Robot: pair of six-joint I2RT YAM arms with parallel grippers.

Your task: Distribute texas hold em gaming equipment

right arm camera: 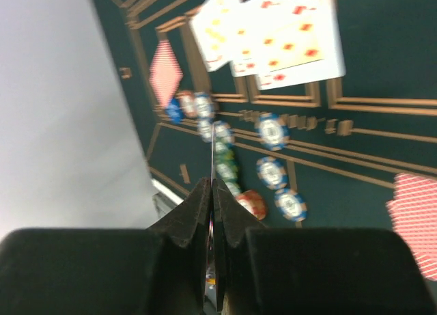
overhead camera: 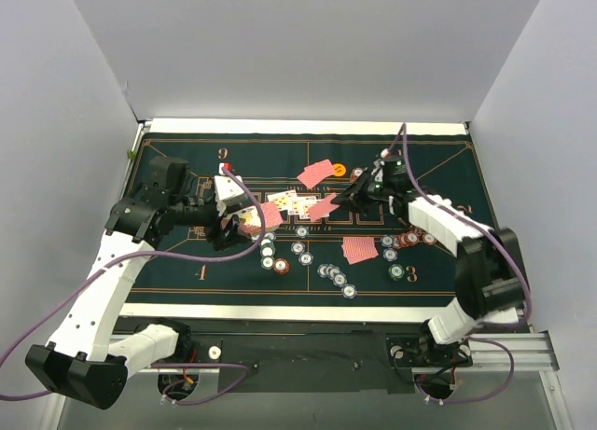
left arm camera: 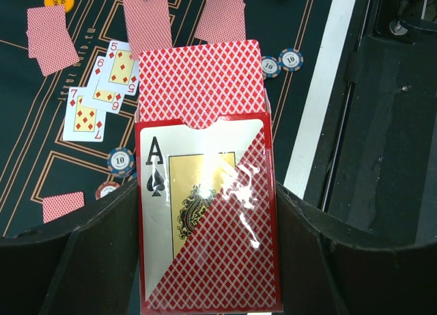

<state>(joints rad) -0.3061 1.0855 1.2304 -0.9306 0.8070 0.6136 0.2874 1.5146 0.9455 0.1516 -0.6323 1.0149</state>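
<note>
Left fingers (left arm camera: 89, 260) clamp the card box (left arm camera: 205, 212), right fingers (right arm camera: 184, 219) pinch a card (overhead camera: 324, 206) above face-up cards (left arm camera: 99, 96) and scattered chips (overhead camera: 336, 276).

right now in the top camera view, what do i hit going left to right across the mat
left gripper clamped on the card box → face-up cards → orange disc → red chip pile
</note>
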